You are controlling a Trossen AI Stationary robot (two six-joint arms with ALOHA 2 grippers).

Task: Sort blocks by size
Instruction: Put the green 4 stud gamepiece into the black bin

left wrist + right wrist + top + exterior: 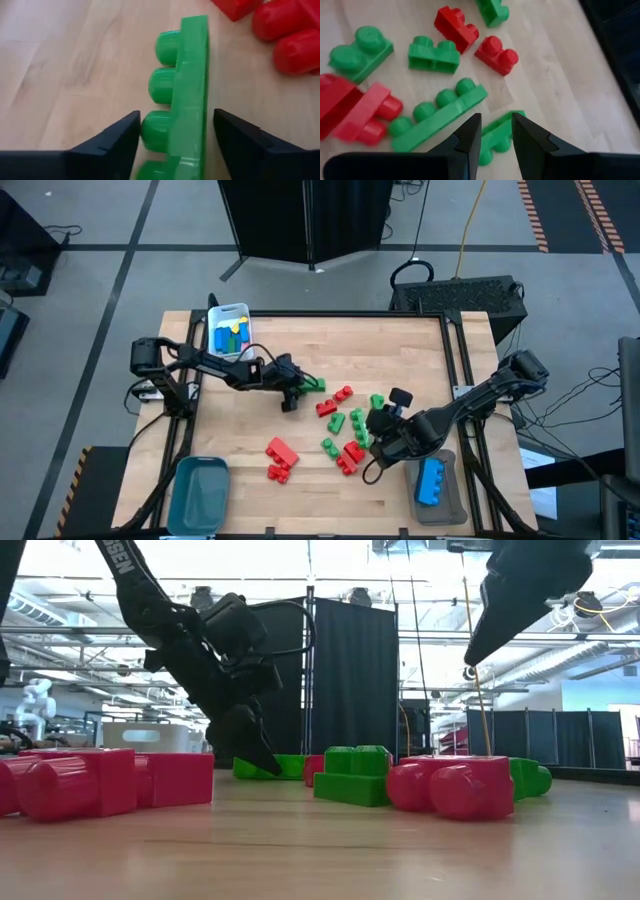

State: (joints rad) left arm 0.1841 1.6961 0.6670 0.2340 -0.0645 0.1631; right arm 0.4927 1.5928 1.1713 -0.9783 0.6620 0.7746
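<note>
1. Overhead, two dark robot arms reach across a wooden worktop [260, 430] scattered with red and green studded blocks.
2. Left end effector [296, 388] sits low near the worktop's middle, its fingers [107, 145] spread to either side of a long green block [187, 95] lying on its side, studs toward one finger; a gap shows on both sides, so the block is straddled, not squeezed.
3. Beside that block's far end lie red blocks [282, 35], seen from the left wrist.
4. Right end effector [385, 428] hovers over the cluster of blocks right of centre, its fingers [470, 137] set narrow with nothing between them.
5. Just beneath them lie a small green block [495, 135] and a long green bar [440, 117], with a red pair [496, 55] and other green and red pieces around.
6. Two more red blocks [282, 459] lie apart toward the front edge.
7. A white bin [230, 313] at the back left holds blue, yellow and green pieces; a grey tray [455, 505] at the front right holds a blue block [431, 481]; a teal bin [198, 492] stands at the front left.
</note>
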